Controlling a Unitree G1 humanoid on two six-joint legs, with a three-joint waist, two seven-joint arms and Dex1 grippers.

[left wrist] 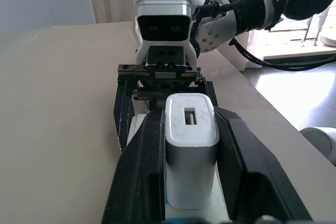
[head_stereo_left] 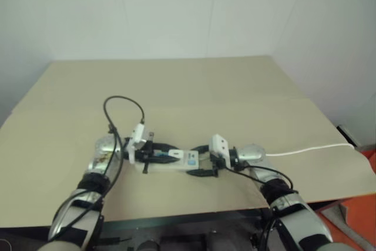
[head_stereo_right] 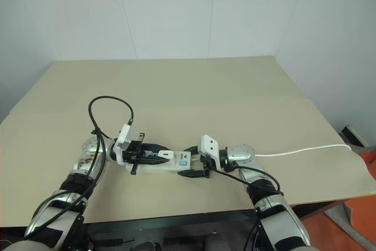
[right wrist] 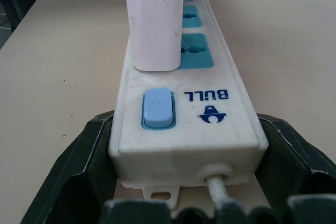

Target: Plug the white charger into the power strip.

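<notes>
Right eye view: a broad tan table (head_stereo_right: 176, 86), matte and flat like card, carries the power strip (head_stereo_right: 161, 165), a long white plastic bar lying across its near edge between the robot's two arms, with its thin white cable (head_stereo_right: 305, 150) trailing off toward the table's right side. The right gripper (right wrist: 184, 203) has its black fingers spread wide around the strip's switch end, one on each long side, bracing it; the blue rocker switch (right wrist: 157, 108) and blue-faced sockets (right wrist: 197, 51) show glossy against the scuffed white casing. The left gripper (left wrist: 191, 182) pinches the white charger (left wrist: 191, 156), a small smooth block with rounded corners and a slot in its top face, its fingers pressed against both flat sides. In the right wrist view the charger stands upright on the strip at the socket nearest the switch, its base meeting the casing; whether the prongs are fully home cannot be told. The step in hand looks like letting go of the plug: it would go best with the left fingers opening evenly, the charger left square to the socket, while the right fingers hold the light, slippery strip from sliding or tipping on the table.
</notes>
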